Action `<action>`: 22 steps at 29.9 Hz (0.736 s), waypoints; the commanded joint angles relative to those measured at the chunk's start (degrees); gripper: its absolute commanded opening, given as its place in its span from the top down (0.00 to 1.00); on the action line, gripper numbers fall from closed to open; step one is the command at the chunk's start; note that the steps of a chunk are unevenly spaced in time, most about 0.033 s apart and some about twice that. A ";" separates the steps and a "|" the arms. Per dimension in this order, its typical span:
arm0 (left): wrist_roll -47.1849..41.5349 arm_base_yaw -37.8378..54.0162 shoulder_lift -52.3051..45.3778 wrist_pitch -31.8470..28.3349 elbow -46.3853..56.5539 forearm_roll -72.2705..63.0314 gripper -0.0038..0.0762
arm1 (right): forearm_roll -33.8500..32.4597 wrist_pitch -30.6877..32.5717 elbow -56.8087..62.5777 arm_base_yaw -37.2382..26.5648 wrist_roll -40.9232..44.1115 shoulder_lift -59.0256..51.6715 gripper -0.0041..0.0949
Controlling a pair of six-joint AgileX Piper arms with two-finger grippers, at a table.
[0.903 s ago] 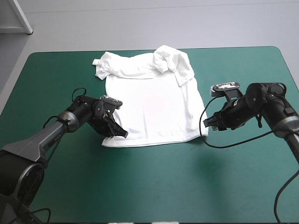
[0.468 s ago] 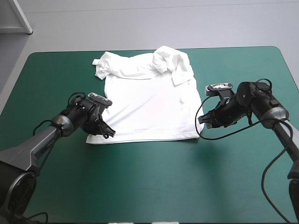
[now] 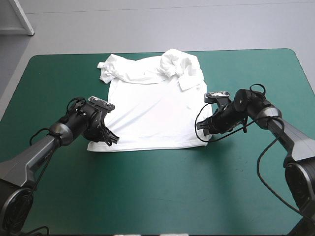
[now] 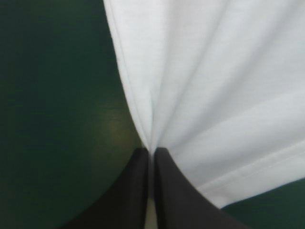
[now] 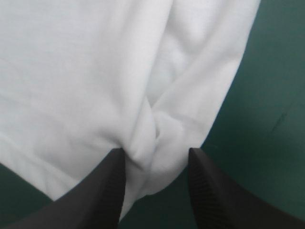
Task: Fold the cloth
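White cotton, the T-shirt [image 3: 157,108], lies spread over the middle of the teal-green table [image 3: 157,196], its hem [image 3: 152,146] toward the near edge and its shoulders toward the far edge. My left gripper [image 3: 109,139] sits at the hem corner nearer the table's left edge, its black fingers [image 4: 136,191] pressed together on the cloth; creases fan out from that pinch, which I read as tension drawing the sheet flat. My right gripper [image 3: 203,129] is at the opposite hem corner, its fingers [image 5: 100,191] spread apart, straddling a soft ridge of fabric that bulges between them without being clamped. I judge that I am at both near corners so that the hem can be carried toward the far edge in one even fold, but the right side needs closing first. Much is hidden. I cannot tell whether my left pinch takes both layers or only the upper one, since the corner itself lies under my fingers. At the far edge the sleeves [image 3: 179,64] are crumpled into lumps, so the neckline cannot be made out.
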 commanded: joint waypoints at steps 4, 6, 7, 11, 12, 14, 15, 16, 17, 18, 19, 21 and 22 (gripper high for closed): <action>-0.55 -0.05 -2.69 1.17 -1.24 1.33 0.93 | 1.32 -3.47 -1.19 0.47 0.47 0.00 0.55; -0.55 -0.05 -3.43 1.17 -1.24 1.33 0.93 | 1.32 -3.36 -1.19 0.47 0.47 0.90 0.55; -0.55 -0.05 -3.70 1.06 -1.24 1.33 0.93 | 1.48 -3.04 -1.19 0.47 0.47 1.58 0.55; -0.55 -0.05 -5.30 0.15 -1.24 2.17 0.93 | 1.91 -2.66 -1.19 1.91 0.47 3.59 0.57; -0.55 -0.05 -5.56 -0.25 -1.24 2.17 0.93 | 1.91 -2.66 -1.19 2.66 0.47 4.12 0.59; -0.55 -0.05 -6.24 -0.92 -1.24 2.17 0.93 | 1.91 -2.76 -1.19 4.38 0.21 4.81 0.66; -0.55 -0.05 -6.38 -1.15 -1.24 2.17 0.93 | 1.91 -2.76 -1.19 5.28 0.05 5.07 0.72; -0.55 -0.05 -6.38 -1.28 -1.24 2.17 0.93 | 1.79 -3.12 -1.19 6.25 0.05 5.35 0.76; -0.55 -0.05 -6.38 -1.28 -1.36 2.17 0.93 | 1.49 -3.54 -1.19 6.91 0.05 5.35 0.82; -0.55 -0.05 -6.38 -1.40 -1.36 2.17 0.93 | 0.86 -4.26 -1.19 7.86 0.05 5.35 0.89; -0.55 -0.05 -6.38 -1.54 -1.36 2.17 0.93 | 0.44 -4.84 -1.19 8.44 0.05 5.35 0.94; -0.55 -0.05 -6.38 -1.95 -1.45 2.29 0.93 | 0.48 -6.09 -1.19 8.73 0.05 5.35 0.97; -0.55 -0.05 -6.38 -2.35 -1.45 2.29 0.93 | 0.56 -6.37 -1.19 8.76 0.05 5.35 0.97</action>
